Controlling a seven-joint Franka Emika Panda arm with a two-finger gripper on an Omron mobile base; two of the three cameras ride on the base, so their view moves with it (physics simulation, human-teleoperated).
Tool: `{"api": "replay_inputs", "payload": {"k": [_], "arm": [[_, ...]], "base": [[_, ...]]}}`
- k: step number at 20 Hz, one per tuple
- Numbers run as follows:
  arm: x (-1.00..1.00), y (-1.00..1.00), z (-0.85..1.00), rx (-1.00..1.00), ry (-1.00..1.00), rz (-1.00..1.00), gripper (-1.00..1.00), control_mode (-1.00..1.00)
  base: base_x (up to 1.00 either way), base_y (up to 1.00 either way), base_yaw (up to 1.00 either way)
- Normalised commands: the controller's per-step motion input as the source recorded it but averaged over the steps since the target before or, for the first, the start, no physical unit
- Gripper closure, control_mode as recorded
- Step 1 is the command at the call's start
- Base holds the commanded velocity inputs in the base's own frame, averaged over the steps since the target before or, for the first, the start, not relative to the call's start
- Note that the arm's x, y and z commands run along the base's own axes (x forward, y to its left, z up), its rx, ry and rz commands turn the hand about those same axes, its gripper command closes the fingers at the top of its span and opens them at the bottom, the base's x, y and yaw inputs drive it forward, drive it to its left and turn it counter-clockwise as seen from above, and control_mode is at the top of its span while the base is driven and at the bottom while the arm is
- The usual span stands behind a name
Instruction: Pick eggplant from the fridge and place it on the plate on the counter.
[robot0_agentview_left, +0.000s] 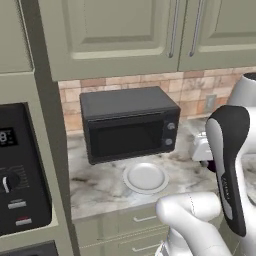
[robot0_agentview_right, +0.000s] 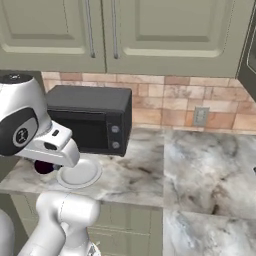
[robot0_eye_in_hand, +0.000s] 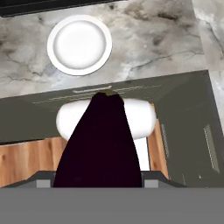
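- Here the tool (robot0_eye_in_hand: 98, 186) is clamped on the eggplant (robot0_eye_in_hand: 98, 144), carried short of the plate (robot0_eye_in_hand: 79, 43) on the surface (robot0_eye_in_hand: 153, 43).
- Released now, it would likely miss the plate and drop to the floor (robot0_eye_in_hand: 26, 162).

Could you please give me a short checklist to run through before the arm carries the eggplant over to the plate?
1. Eggplant in the pincer: ok, it fills the hand view right at the pincer; finger contact itself hidden.
2. Plate bare: ok, nothing lies on it.
3. Plate on the counter, in front of the microwave: ok.
4. Eggplant above the plate: not ok, the hand view shows it over the drawer fronts and floor, short of the counter edge.
5. Height clearance over the counter edge: cannot tell.
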Motion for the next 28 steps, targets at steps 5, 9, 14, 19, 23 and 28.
{"api": "replay_inputs", "payload": {"k": [5, 9, 14, 19, 23, 28], "arm": [[0.0, 0.0, 0.0, 0.0, 0.0, 0.0, 1.0, 1.0], [0.0, 0.0, 0.0, 0.0, 0.0, 0.0, 1.0, 1.0], [0.59, 0.0, -0.14, 0.0, 0.0, 0.08, 1.0, -1.0], [0.8, 0.03, -0.39, 0.0, 0.04, 0.1, 1.0, -1.0], [0.67, 0.09, -0.46, 0.0, 0.05, 0.07, 1.0, -1.0], [0.52, 0.11, -0.52, 0.0, 0.07, 0.06, 1.0, -1.0]], "base": [[0.34, -0.01, 0.23], [0.23, 0.0, 0.17], [0.1, 0.0, 0.03], [0.0, 0.0, 0.0], [0.0, 0.0, 0.0], [0.0, 0.0, 0.0]]}}
